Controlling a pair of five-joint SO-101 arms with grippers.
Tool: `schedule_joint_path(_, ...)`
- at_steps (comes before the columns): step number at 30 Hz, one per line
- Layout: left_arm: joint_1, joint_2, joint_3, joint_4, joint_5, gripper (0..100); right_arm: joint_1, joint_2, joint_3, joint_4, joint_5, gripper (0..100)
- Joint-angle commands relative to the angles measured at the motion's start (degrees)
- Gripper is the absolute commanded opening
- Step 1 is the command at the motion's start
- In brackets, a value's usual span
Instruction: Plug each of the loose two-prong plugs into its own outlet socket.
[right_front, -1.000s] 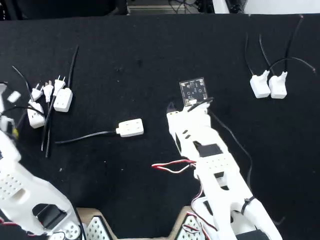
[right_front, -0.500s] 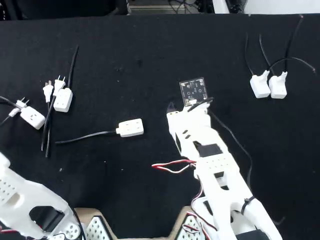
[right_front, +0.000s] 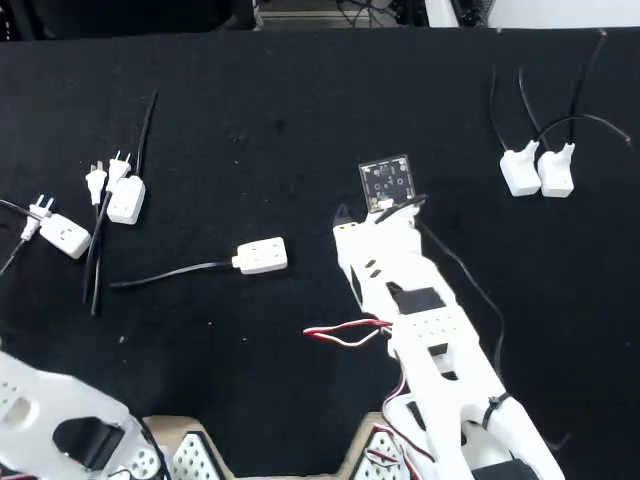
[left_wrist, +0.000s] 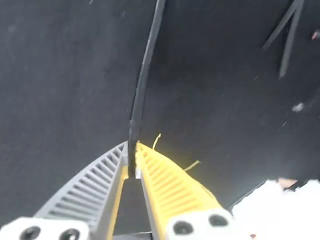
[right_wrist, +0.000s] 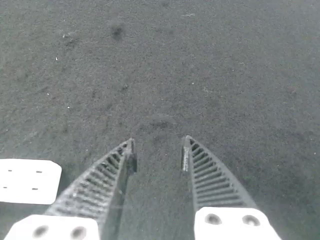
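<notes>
The left gripper (left_wrist: 132, 152) is closed, its grey and yellow fingers pinching a black cord (left_wrist: 145, 75) that runs away from the tips over the black table (left_wrist: 60, 60). Which plug or socket this cord belongs to cannot be told.

The right gripper (right_wrist: 157, 150) is open, its two fingers well apart and holding nothing, low over the cloth. The middle socket block (right_wrist: 27, 181) lies just beside its grey finger, not touching it. In the high view this middle socket block (right_front: 262, 256) sits near the table's centre with its own cord trailing toward the left arm (right_front: 60, 430), and the right arm (right_front: 420, 320) ends just to its right.

Mounted on the right arm at its gripper is a small black square board (right_front: 386, 180). Well left of the middle socket block lies a second socket block (right_front: 125, 199), with two loose plugs (right_front: 108, 173) just beyond it. Farther left is a third socket block (right_front: 62, 235), with one plug (right_front: 38, 208) touching or nearly touching its far end. Well right of the middle socket block, two white blocks (right_front: 538, 170) sit side by side, cords leading away from them.
</notes>
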Motion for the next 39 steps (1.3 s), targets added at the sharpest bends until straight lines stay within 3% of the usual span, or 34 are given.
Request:
schedule_joint_path(1,-3.38,-1.23,-1.89,0.79,-5.63,3,-0.88,-1.45,-0.4,-1.32,0.0,14.8)
schedule_joint_path(5,-3.3,-1.23,-1.8,0.79,-6.95,7,-2.29,-1.45,-0.22,-1.32,0.09,14.8)
schedule_joint_path(11,3.56,-0.53,-1.54,0.18,-7.3,28,-2.55,-1.45,-0.13,-1.05,0.09,14.8)
schedule_joint_path(16,6.46,-0.53,-1.71,-6.15,-7.38,28,-2.55,-1.45,-0.13,-1.05,0.09,14.8)
schedule_joint_path(22,4.53,3.87,-1.89,-16.79,-7.56,28,-2.55,-1.45,-0.13,-1.05,0.09,14.8)
schedule_joint_path(31,4.62,11.34,-4.7,-13.1,-9.49,28,-2.64,-1.45,-0.13,-1.05,0.09,14.8)
schedule_joint_path(34,4.7,11.43,-6.29,-10.81,-9.49,24,-2.64,-1.45,-0.13,-1.05,0.09,14.8)
schedule_joint_path(39,5.05,11.52,-6.81,-10.37,-9.49,2,-2.64,-1.45,-0.13,-1.05,0.09,14.8)
